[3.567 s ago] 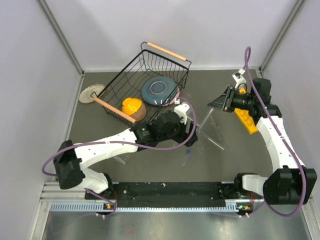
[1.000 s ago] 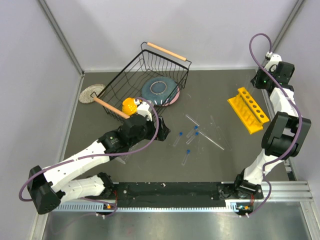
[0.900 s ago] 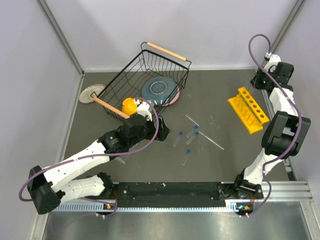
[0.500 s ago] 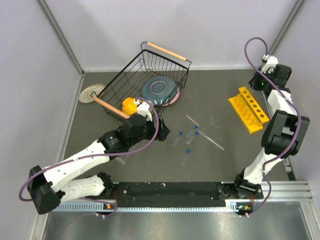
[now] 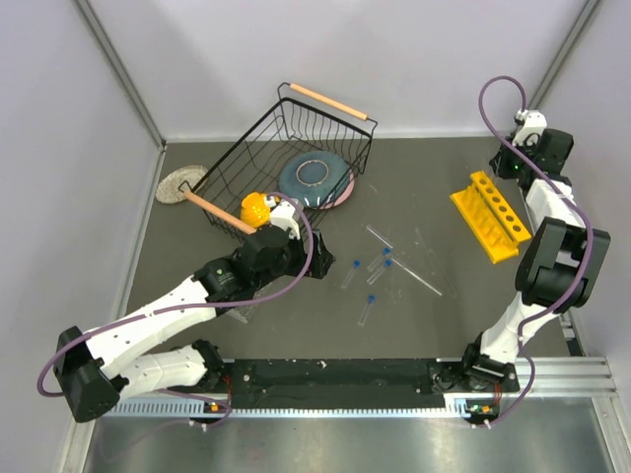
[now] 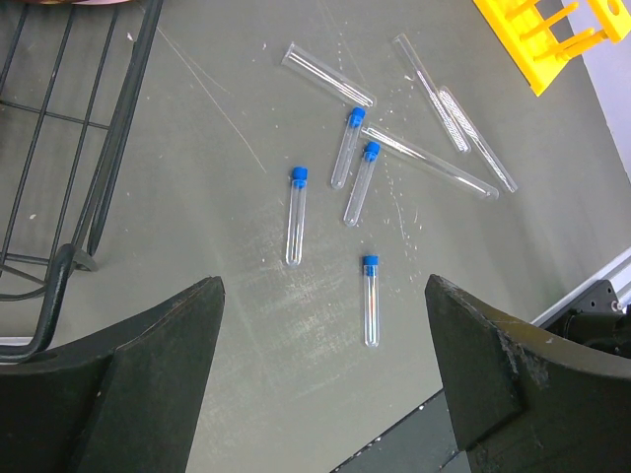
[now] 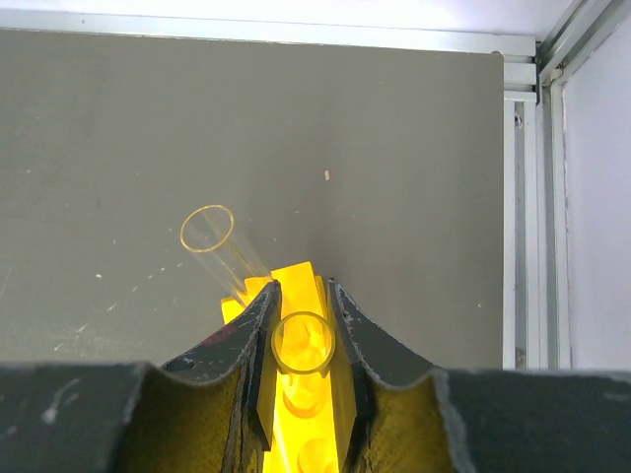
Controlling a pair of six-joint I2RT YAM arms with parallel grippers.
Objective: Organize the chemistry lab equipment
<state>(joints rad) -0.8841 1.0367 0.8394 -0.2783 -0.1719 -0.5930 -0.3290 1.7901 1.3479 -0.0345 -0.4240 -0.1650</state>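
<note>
Coming down from the higher reach it had at the yellow test-tube rack (image 5: pixel 490 217) a few seconds back, the right arm now stands folded over the tabletop's (image 5: pixel 424 187) far right corner. Over the last second its wrist has only edged slightly. The left arm has meanwhile drawn back from the middle towards the wire basket (image 5: pixel 286 148), and the loose tubes it covered lie in plain sight. By my reading, one tube is being lined up over a hole while another is already in the rack and the rest wait on the tabletop, so the sorting has barely started.

The top view hides the right pincer's tips under the wrist. The right wrist view supplies them: the right pincer (image 7: pixel 301 293) is narrowed onto an uncapped test tube (image 7: pixel 303 345), held upright with its mouth facing the camera, directly above the rack. A second tube (image 7: pixel 232 258) leans out of the rack just beside it; which hole it sits in I cannot tell.

The left wrist view shows the left pincer (image 6: pixel 322 325) spread wide and holding nothing, hovering above four blue-capped tubes (image 6: pixel 296 215) and four long uncapped tubes (image 6: pixel 430 163) lying flat. Two of the capped ones nearly touch.
</note>
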